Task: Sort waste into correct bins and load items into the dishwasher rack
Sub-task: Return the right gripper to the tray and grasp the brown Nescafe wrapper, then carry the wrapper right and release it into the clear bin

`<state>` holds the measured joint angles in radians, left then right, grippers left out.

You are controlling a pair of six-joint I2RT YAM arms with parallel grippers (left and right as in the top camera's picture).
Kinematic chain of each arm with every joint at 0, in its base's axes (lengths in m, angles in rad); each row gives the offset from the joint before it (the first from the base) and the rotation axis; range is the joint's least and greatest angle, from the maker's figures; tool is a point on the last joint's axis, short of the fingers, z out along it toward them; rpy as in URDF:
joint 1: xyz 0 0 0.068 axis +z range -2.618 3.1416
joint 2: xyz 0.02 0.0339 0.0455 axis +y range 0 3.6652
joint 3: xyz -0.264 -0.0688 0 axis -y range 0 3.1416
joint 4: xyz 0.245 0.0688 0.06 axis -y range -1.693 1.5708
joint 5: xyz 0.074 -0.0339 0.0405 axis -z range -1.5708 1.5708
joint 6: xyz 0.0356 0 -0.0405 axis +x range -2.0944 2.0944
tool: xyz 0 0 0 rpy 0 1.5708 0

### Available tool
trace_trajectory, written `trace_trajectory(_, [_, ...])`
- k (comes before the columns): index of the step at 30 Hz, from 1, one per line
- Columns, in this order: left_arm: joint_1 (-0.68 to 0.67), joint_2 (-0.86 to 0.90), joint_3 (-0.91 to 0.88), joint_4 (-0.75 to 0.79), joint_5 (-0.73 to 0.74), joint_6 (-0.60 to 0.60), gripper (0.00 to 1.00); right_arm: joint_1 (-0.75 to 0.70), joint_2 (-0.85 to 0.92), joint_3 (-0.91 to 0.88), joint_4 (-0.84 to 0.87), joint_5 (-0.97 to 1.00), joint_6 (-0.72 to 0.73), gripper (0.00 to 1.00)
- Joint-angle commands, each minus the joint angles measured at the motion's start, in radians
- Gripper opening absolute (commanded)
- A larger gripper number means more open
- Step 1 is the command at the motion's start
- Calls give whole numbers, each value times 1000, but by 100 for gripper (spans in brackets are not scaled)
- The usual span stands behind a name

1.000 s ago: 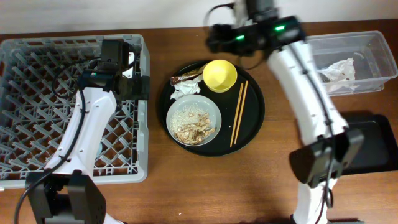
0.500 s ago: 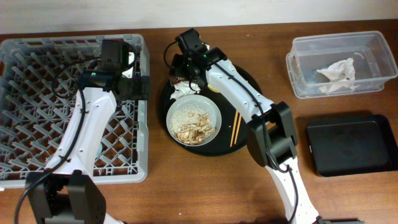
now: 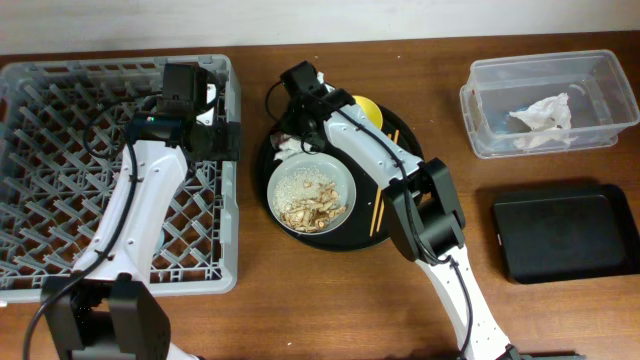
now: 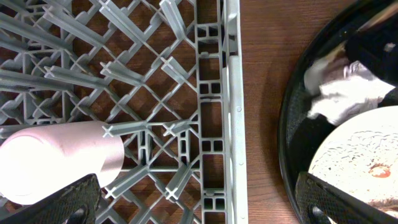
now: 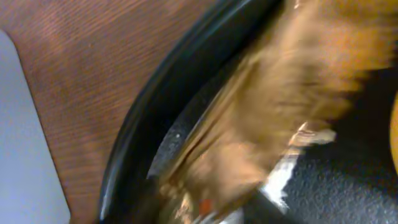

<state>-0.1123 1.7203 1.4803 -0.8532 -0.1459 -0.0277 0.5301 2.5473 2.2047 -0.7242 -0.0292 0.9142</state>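
Observation:
The brown snack wrapper [image 5: 267, 112] fills the right wrist view as a blur, lying at the back left of the round black tray [image 3: 410, 160]. My right gripper [image 3: 293, 120] is down on it; its jaws do not show. A crumpled white napkin [image 3: 295, 148] lies just in front. The grey-green dish [image 3: 310, 192] holds rice and brown scraps. The arm partly covers the yellow bowl [image 3: 368, 108] and chopsticks [image 3: 378, 210]. My left gripper [image 4: 211, 202] hangs open over the right edge of the dishwasher rack [image 3: 60, 150], with a pink cup [image 4: 56, 162] lying in the rack.
At the back right stands the clear tub [image 3: 470, 100] with a white napkin [image 3: 540, 115] inside. The shallow black rectangular tray [image 3: 565, 235] lies in front of it. A strip of bare wood separates the rack from the round tray.
The right arm moved a short way left to the back left of the round tray and lowered onto the wrapper. The left arm stayed put.

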Motion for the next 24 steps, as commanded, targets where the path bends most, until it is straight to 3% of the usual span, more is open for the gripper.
trace_trajectory(1, [4,-14,-2,-1,3,-10,99,0,10,6,-6,10,7,23])
trace_trajectory(3, [4,-14,-2,-1,3,-10,99,0,0,6,-26,4,7,6])
trace_trajectory(4, [4,-14,-2,-1,3,-10,100,0,-8,6,-36,4,7,4])
trace_trajectory(10, [4,-14,-2,-1,3,-10,99,0,-101,6,-66,-11,-72,4])
trace_trajectory(19, [4,-14,-2,-1,3,-10,99,-2,-328,6,-106,-12,-72,4])
trace_trajectory(24, [4,-14,-2,-1,3,-10,100,-106,-467,6,-127,8,-148,4])
